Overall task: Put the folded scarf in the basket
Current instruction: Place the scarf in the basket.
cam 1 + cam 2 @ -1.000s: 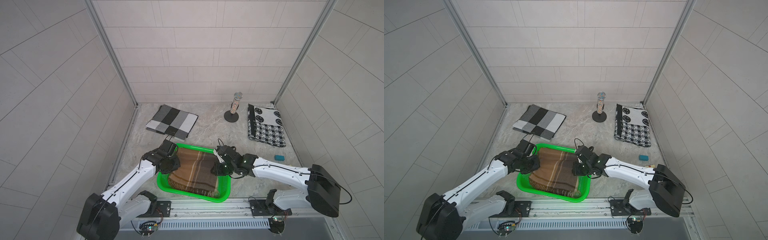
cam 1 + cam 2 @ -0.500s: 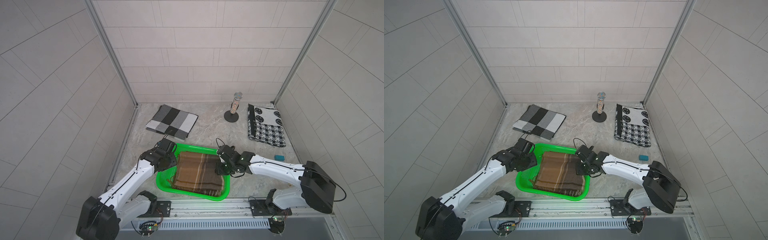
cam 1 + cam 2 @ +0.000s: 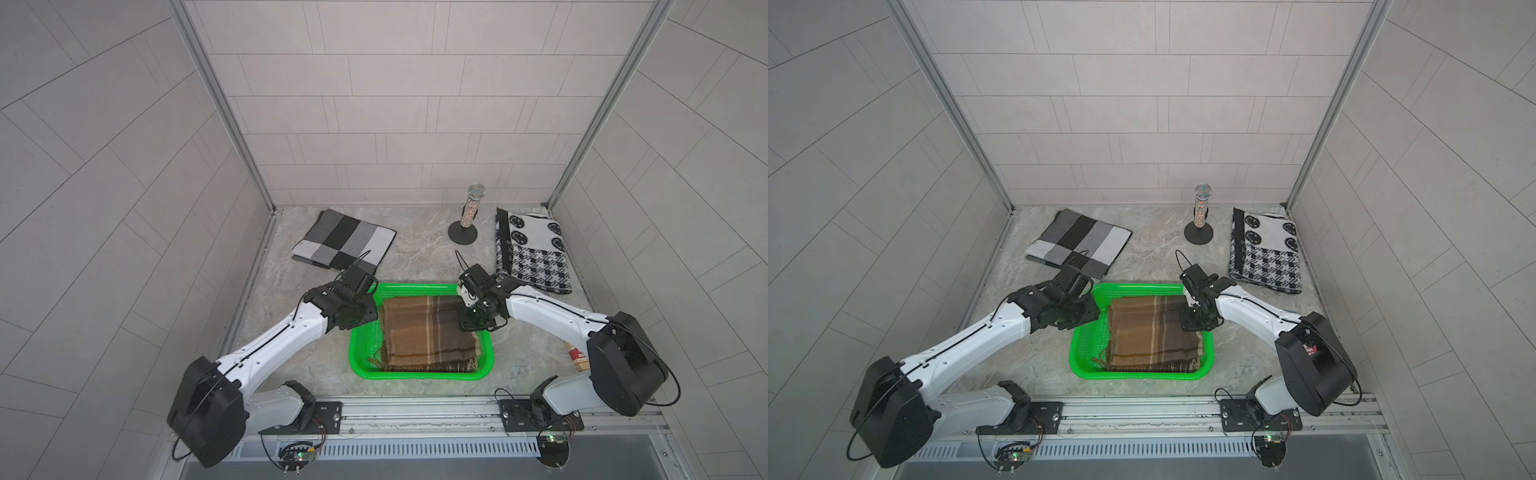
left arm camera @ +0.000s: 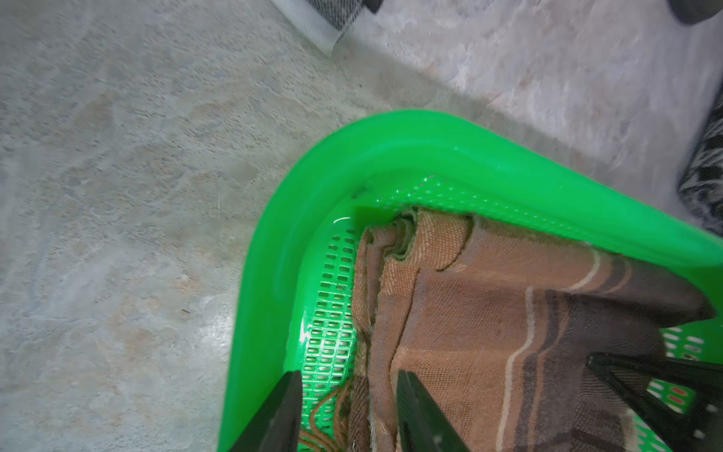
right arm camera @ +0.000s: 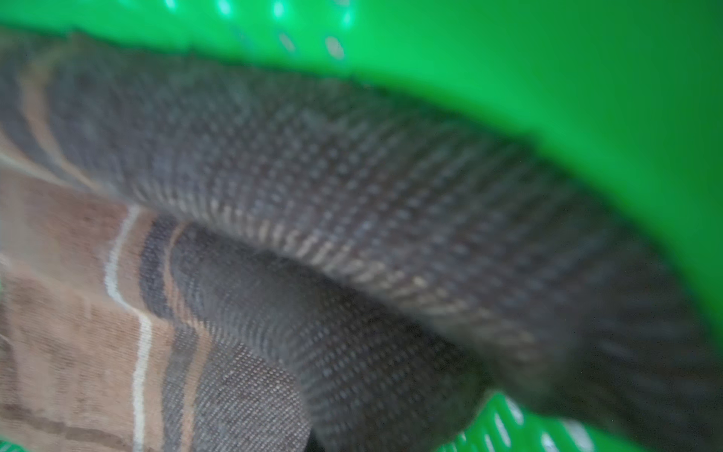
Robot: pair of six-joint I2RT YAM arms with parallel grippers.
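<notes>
Looking down on the folded scarf (image 3: 430, 332) — brown plaid — lying inside the green basket (image 3: 419, 377) at the front of the worktop (image 3: 419, 257), fringed end toward the rail, with a strip of perforated floor left bare along its left side. Hard to name a long axis on so square a fold; in both top views perhaps a little wider across than deep.

Left jaws: spread. In the left wrist view, straddling the scarf's left edge, one finger (image 4: 277, 418) over bare basket floor, the other finger (image 4: 418, 418) over cloth, pinching nothing as far as can be seen. Right jaws: pressed together at the scarf's right edge, near its far corner, and judged to be pinching the cloth there, going by that corner, raised off the basket floor toward them in the left wrist view. Too blurred in the right wrist view to confirm.

Placement all but done, by this reading. Hinges now on one relation: scarf between the two arms, directly under the right jaws, right arm (image 3: 548, 311) in contact, left arm (image 3: 282, 332) merely beside. Calls for parting the right jaws and rising straight up — clear of the basket's right wall, so as not to drag the corner over the rim.
</notes>
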